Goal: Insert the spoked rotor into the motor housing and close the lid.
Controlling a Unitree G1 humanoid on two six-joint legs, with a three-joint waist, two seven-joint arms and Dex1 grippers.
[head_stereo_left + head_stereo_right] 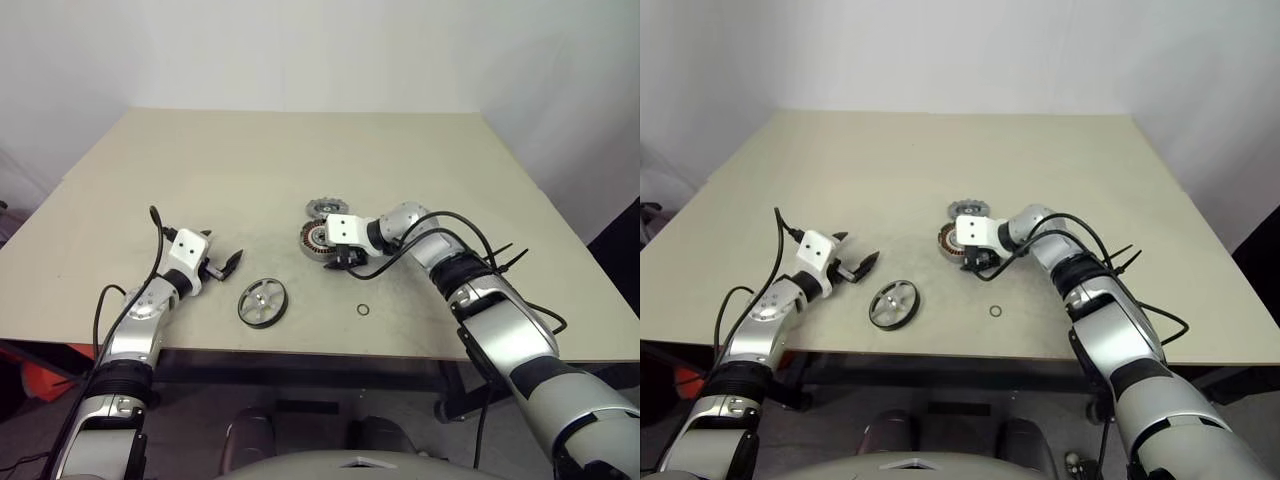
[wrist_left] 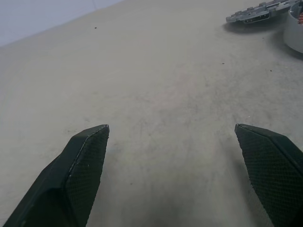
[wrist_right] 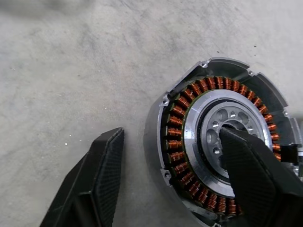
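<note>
Copper-wound motor housing sits mid-worktop, lid just behind it, spoked rotor near the front edge beside the left end effector. Left wrist view: its fingers spread wide, holding nothing. Right wrist view: the right end effector straddles the housing's wall, partly open, one finger over the hub.

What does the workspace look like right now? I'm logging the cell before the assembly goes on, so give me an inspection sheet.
Surface: beige table, lightly scuffed.
Job's things: motor housing open, windings exposed; spoked rotor flat near the front edge; lid lying just behind the housing.
Clutter: small ring near the front edge.
Grippers: left hand open and empty, beside the rotor; right hand open, one finger over the housing's hub, the other outside its wall.
Cables: black leads along both arms.
Surroundings: plain white wall.
</note>
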